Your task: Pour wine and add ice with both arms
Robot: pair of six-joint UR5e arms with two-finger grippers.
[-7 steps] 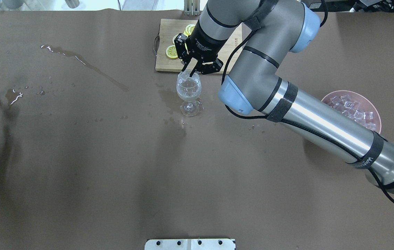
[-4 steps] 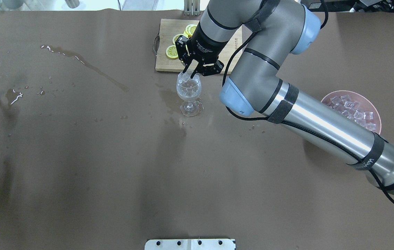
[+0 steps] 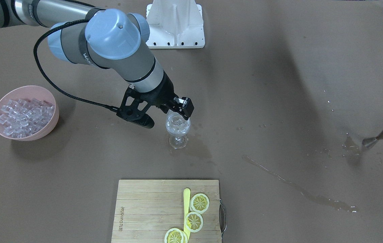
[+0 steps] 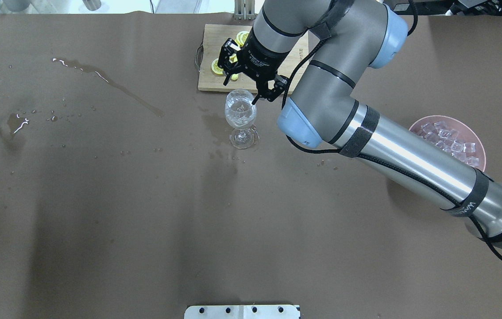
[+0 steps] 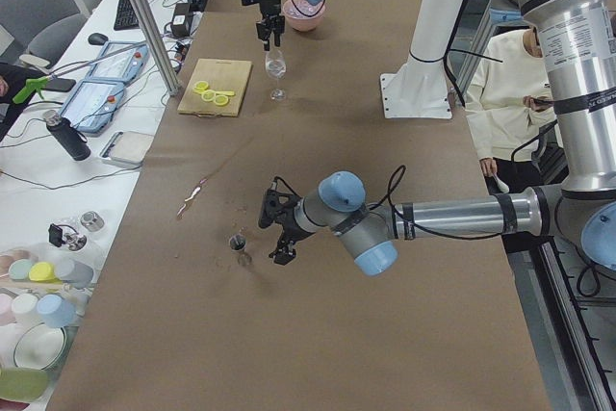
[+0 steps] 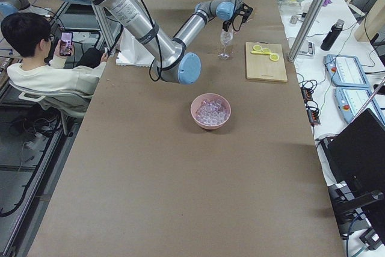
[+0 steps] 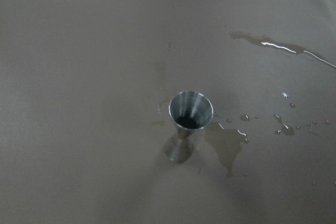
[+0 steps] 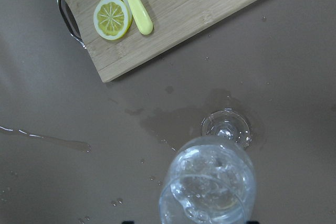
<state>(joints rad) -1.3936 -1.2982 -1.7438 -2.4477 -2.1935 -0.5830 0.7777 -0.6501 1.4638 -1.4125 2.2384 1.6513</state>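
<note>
**Right gripper spread over wine glass**

Hovering just above the rim, pinching nothing. Directly beneath: ice in the clear wine glass. Left gripper near the jigger; spread wide open.

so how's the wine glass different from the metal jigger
The wine glass is clear and holds ice cubes; the jigger is opaque steel, and no ice shows in it. The wine glass has a round bowl on a thin stem; the jigger is a double cone. The wine glass stands under the open right gripper, near the cutting board; the jigger stands alone, far toward the robot's left. Both stand upright on the brown table, each beside a wet stain.
</note>
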